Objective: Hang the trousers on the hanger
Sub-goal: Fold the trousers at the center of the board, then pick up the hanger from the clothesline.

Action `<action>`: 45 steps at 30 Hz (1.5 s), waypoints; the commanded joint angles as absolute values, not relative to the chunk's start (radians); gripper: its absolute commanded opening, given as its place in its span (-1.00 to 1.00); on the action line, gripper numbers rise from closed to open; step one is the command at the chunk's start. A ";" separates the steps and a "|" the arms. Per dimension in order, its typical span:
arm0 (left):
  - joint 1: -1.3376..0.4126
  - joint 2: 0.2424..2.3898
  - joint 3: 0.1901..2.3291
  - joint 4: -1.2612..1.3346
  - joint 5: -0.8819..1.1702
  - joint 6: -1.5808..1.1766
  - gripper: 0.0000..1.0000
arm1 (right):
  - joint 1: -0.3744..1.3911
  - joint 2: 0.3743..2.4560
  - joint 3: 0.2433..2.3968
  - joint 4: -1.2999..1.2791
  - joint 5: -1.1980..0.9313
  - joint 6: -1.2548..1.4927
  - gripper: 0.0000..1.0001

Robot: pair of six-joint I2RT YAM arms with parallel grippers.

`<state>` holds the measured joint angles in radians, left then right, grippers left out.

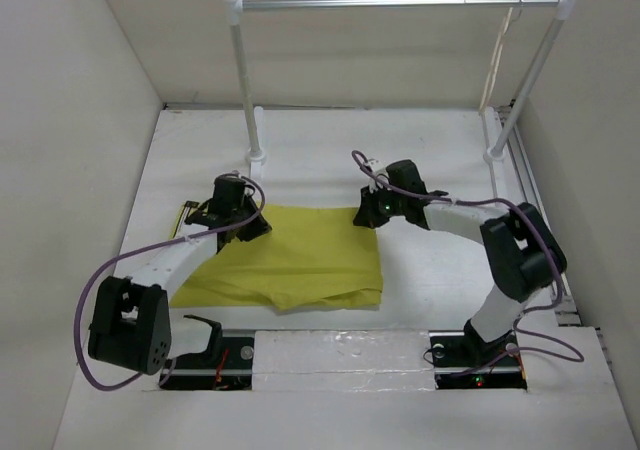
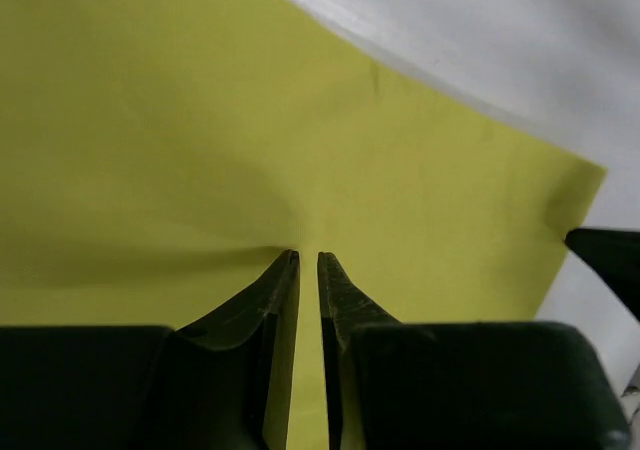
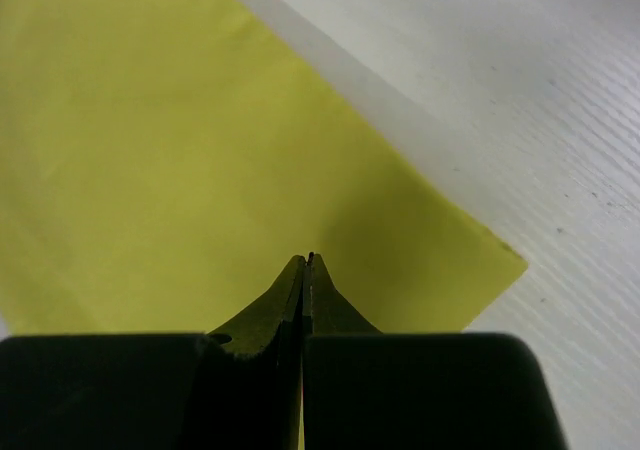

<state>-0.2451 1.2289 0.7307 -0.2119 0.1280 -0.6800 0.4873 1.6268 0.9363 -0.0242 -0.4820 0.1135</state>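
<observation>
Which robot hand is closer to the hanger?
Right. The right gripper sits at the trousers' far right corner, nearer the hanger on the rail's right end; the left gripper is across the cloth, further left.

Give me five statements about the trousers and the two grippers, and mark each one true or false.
1. The trousers lie flat on the table. True.
2. The right gripper has its fingers spread wide. False: they are pressed together over the cloth.
3. The cloth puckers at the tips of the left gripper. True.
4. The trousers hang over the rail. False: they are down on the table.
5. Each gripper is at a far corner of the trousers. True.
</observation>
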 commanded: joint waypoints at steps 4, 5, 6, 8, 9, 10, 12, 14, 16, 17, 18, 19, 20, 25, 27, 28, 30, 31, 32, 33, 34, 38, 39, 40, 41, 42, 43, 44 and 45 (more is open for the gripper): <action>-0.189 1.269 0.628 -0.181 0.011 -0.666 -0.72 | 0.410 1.761 0.925 0.129 -0.474 0.166 -1.00; -0.160 1.276 0.620 -0.186 0.011 -0.644 -0.71 | 0.410 1.738 0.922 0.126 -0.468 0.164 -1.00; -0.160 1.285 0.623 -0.198 -0.030 -0.644 -0.69 | 0.419 1.718 0.931 0.089 -0.459 0.158 -1.00; -0.160 1.281 0.649 -0.219 -0.031 -0.640 -0.63 | 0.443 1.661 0.962 0.026 -0.417 0.137 -1.00; -0.170 1.257 0.655 -0.216 -0.020 -0.634 -0.61 | 0.474 1.639 0.982 -0.056 -0.410 0.118 -0.97; -0.181 1.244 0.667 -0.218 -0.005 -0.634 -0.59 | 0.494 1.616 1.023 -0.087 -0.402 0.109 -0.89; -0.225 1.198 0.724 -0.221 -0.006 -0.618 -0.54 | 0.560 1.534 1.066 -0.185 -0.391 0.088 -0.53; -0.235 1.178 0.791 -0.232 0.072 -0.603 -0.49 | 0.603 1.477 1.155 -0.250 -0.377 0.077 -0.25; -0.235 1.151 0.833 -0.229 0.127 -0.577 -0.44 | 0.629 1.404 1.231 -0.351 -0.358 0.060 0.00; -0.235 1.144 0.880 -0.227 0.146 -0.569 -0.44 | 0.638 1.381 1.315 -0.377 -0.348 0.054 0.03; -0.235 1.144 0.906 -0.226 0.158 -0.558 -0.46 | 0.638 1.361 1.359 -0.427 -0.336 0.052 -0.04; -0.244 1.149 0.932 -0.221 0.185 -0.543 -0.49 | 0.611 1.332 1.408 -0.449 -0.321 0.049 -0.31; -0.244 1.154 0.983 -0.218 0.207 -0.534 -0.53 | 0.591 1.324 1.507 -0.472 -0.318 0.043 -0.56; -0.339 1.261 1.181 -0.184 0.174 -0.476 -0.93 | 0.401 1.333 1.808 -0.586 -0.267 0.023 -1.00; -0.493 1.345 1.342 -0.221 0.092 -0.414 -1.00 | 0.258 1.368 1.920 -0.616 -0.300 0.043 -1.00; -0.539 1.365 1.385 -0.250 0.024 -0.401 -1.00 | 0.212 1.377 1.940 -0.609 -0.343 0.058 -1.00; -0.628 1.397 1.448 -0.253 0.011 -0.387 -1.00 | 0.076 1.388 1.947 -0.540 -0.386 0.133 -0.73; -0.640 1.396 1.439 -0.221 0.038 -0.391 -0.94 | 0.028 1.393 1.921 -0.513 -0.459 0.173 -0.55; -0.640 1.390 1.398 -0.206 0.067 -0.402 -0.90 | -0.016 1.396 1.895 -0.468 -0.507 0.258 -0.37; -0.640 1.375 1.372 -0.180 0.098 -0.426 -0.80 | -0.087 1.404 1.867 -0.384 -0.543 0.300 -0.05; -0.640 1.368 1.343 -0.170 0.101 -0.433 -0.75 | -0.110 1.408 1.829 -0.356 -0.583 0.330 0.08; -0.640 1.325 1.209 -0.166 0.106 -0.445 -0.62 | -0.152 1.456 1.824 -0.256 -0.641 0.431 0.47; -0.640 1.309 1.192 -0.164 0.109 -0.445 -0.55 | -0.164 1.471 1.835 -0.243 -0.661 0.445 0.53; -0.640 1.302 1.175 -0.167 0.109 -0.446 -0.51 | -0.176 1.492 1.848 -0.248 -0.667 0.449 0.56; -0.640 1.296 1.145 -0.172 0.106 -0.446 -0.48 | -0.176 1.494 1.858 -0.261 -0.654 0.454 0.58; -0.640 1.280 1.131 -0.172 0.106 -0.448 -0.42 | -0.190 1.491 1.847 -0.250 -0.643 0.466 0.61; -0.640 1.270 1.115 -0.172 0.098 -0.451 -0.41 | -0.199 1.473 1.823 -0.226 -0.634 0.483 0.63; -0.640 1.263 1.086 -0.170 0.097 -0.459 -0.39 | -0.212 1.465 1.792 -0.191 -0.635 0.539 0.64; -0.640 1.247 1.074 -0.167 0.097 -0.463 -0.37 | -0.212 1.460 1.723 -0.111 -0.643 0.570 0.65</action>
<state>-0.6392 1.3266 1.1004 -0.1947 0.1001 -0.4511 -0.1898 1.5204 1.7721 -0.3000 -0.6033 0.4557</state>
